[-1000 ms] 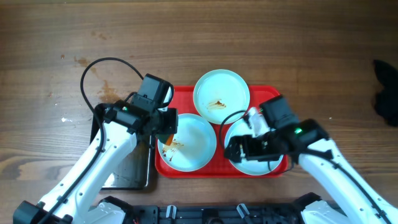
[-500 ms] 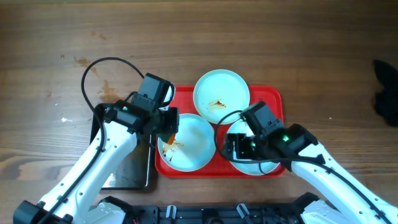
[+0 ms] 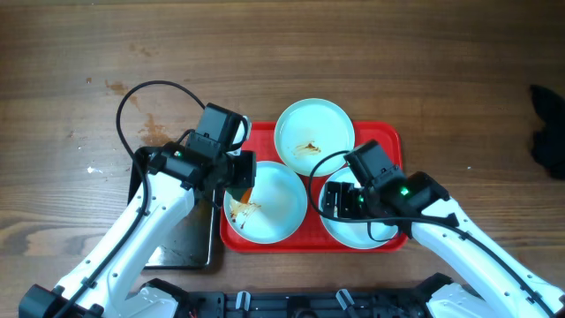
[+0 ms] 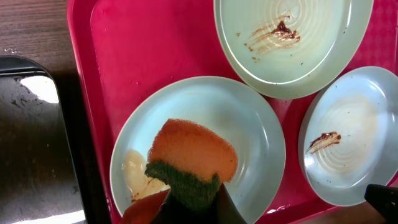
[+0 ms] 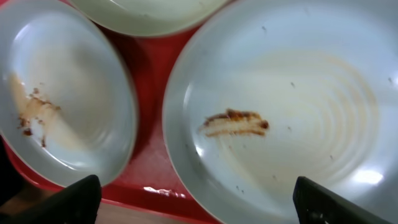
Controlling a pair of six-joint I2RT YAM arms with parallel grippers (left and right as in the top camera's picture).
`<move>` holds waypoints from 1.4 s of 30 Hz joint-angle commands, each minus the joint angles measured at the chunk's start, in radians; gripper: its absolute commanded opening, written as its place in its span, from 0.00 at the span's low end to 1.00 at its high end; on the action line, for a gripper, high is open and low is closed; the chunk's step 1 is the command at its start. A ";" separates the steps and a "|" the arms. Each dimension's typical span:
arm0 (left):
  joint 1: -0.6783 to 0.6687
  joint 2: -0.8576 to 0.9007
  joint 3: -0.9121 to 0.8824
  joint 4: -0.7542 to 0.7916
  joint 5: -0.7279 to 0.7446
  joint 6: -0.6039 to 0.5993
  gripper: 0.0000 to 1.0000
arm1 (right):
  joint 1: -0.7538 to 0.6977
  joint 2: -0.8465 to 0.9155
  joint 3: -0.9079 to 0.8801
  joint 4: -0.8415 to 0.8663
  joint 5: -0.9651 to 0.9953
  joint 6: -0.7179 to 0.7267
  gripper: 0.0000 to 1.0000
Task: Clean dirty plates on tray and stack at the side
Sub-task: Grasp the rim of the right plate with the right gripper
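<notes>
Holding still above a plate, the left gripper pinches the sponge by its green scouring edge, jaws fully closed on it. That leaves the orange face free to bear down on the near left plate, just beside the smear at that plate's left rim. Lower than the left one, the right gripper hangs low over the near right plate with its jaws spread about as wide as they go and nothing between them. It holds nothing, and whether the tips touch the plate's near rim I cannot tell. That wide stance looks meant for steadying or taking the plate by its edge. A black tray lies just left of the red tray, perhaps the side spot for stacking. All three plates sit on the red tray, the near two side by side. Behind them, the far plate overhangs the tray's far rim, its smear unwiped. Beyond lies, at the right edge, a dark cloth.
</notes>
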 commanded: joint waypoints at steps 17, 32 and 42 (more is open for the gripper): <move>-0.006 0.002 0.018 0.014 0.019 -0.002 0.04 | -0.001 0.289 0.016 0.336 -0.221 0.016 0.75; -0.006 0.003 0.018 0.015 0.019 -0.002 0.04 | -0.206 0.232 0.188 -0.079 0.081 -0.047 0.71; -0.006 0.003 0.018 0.024 0.018 0.006 0.04 | -0.321 0.227 0.134 -0.343 0.211 0.093 0.72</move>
